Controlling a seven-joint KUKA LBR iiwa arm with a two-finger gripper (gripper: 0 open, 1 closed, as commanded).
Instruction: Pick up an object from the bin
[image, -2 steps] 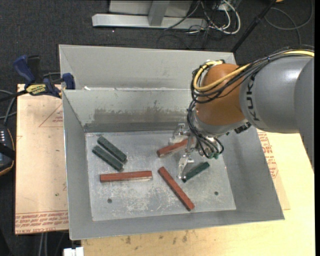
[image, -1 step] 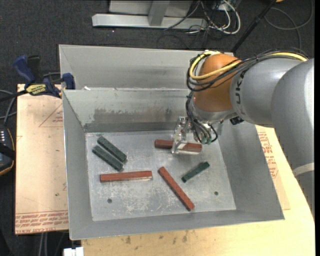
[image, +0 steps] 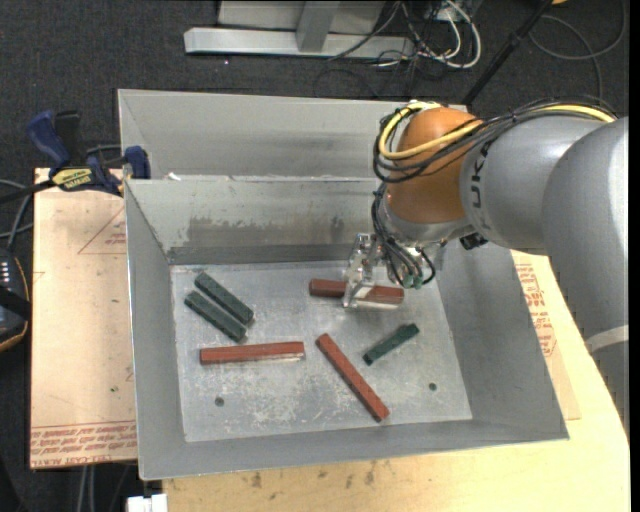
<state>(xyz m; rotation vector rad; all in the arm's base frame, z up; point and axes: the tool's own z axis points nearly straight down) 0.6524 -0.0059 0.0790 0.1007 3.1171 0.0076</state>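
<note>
Grey arm (image: 540, 185): vertical letters "UK" readable; no other text legible.

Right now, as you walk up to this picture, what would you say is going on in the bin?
A robot arm reaches into the grey bin from the right. Its gripper is down over a short red-brown bar near the back of the bin floor; whether it has gripped it cannot be told. A flat red-brown bar, a slanted red-brown bar, a pair of dark green bars and a small green bar lie apart from it.
</note>
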